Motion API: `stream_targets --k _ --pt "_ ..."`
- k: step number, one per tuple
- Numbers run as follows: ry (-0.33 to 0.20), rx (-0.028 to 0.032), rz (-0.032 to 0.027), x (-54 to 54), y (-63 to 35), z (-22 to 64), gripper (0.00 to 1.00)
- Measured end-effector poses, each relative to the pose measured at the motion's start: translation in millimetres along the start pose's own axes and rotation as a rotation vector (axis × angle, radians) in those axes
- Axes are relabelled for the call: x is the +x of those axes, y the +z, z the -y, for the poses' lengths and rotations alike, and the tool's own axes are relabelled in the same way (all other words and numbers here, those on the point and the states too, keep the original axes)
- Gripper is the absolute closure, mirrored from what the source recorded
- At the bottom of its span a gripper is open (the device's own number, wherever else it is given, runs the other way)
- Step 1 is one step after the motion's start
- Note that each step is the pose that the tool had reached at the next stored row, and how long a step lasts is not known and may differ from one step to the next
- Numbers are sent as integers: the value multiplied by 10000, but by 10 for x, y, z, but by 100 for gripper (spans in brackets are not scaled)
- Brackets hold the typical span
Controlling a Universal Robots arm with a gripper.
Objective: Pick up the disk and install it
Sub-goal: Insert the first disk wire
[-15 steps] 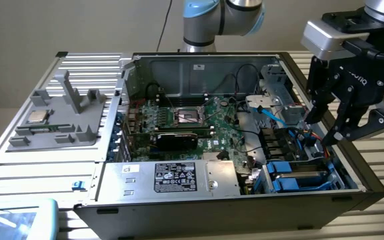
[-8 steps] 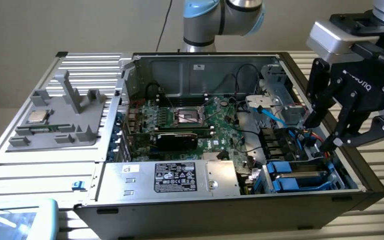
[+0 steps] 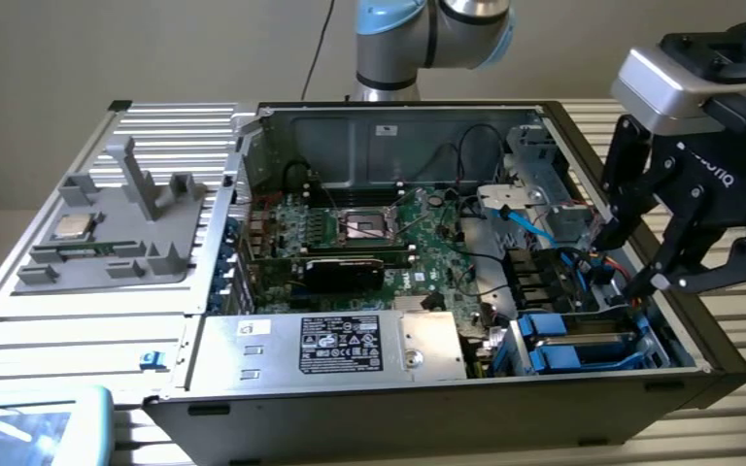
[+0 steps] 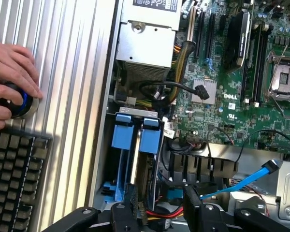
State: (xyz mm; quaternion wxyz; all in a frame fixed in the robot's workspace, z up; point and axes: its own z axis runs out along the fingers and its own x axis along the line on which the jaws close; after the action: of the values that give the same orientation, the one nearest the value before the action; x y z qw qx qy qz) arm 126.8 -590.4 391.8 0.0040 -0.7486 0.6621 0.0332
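The disk (image 3: 578, 346) sits in the drive bay at the computer case's near corner, on the exterior view's right. Its bright blue carrier (image 4: 135, 135) frames a thin silver edge, and its label is hidden. My gripper (image 3: 639, 267) hangs just above the bay, slightly beyond the disk. In the wrist view the gripper (image 4: 162, 208) is open. Its black fingers (image 4: 193, 205) stand apart over red and yellow wires, with nothing between them and not touching the disk.
The open case (image 3: 218, 398) holds a green motherboard (image 3: 387, 233) and a silver box with a black label (image 3: 347, 345). A blue cable (image 4: 251, 181) crosses near the bay. A grey fixture (image 3: 114, 223) lies outside. A person's hand (image 4: 12, 72) rests on a knob beside a keyboard (image 4: 14, 179).
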Motion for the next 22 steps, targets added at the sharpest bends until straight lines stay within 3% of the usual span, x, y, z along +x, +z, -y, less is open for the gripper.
stream_targets --k 10,15,22 --pt "-80 -94 88 107 44 65 50" --pt "-103 -132 343 157 75 92 50" --pt "-149 -231 499 228 118 123 50"
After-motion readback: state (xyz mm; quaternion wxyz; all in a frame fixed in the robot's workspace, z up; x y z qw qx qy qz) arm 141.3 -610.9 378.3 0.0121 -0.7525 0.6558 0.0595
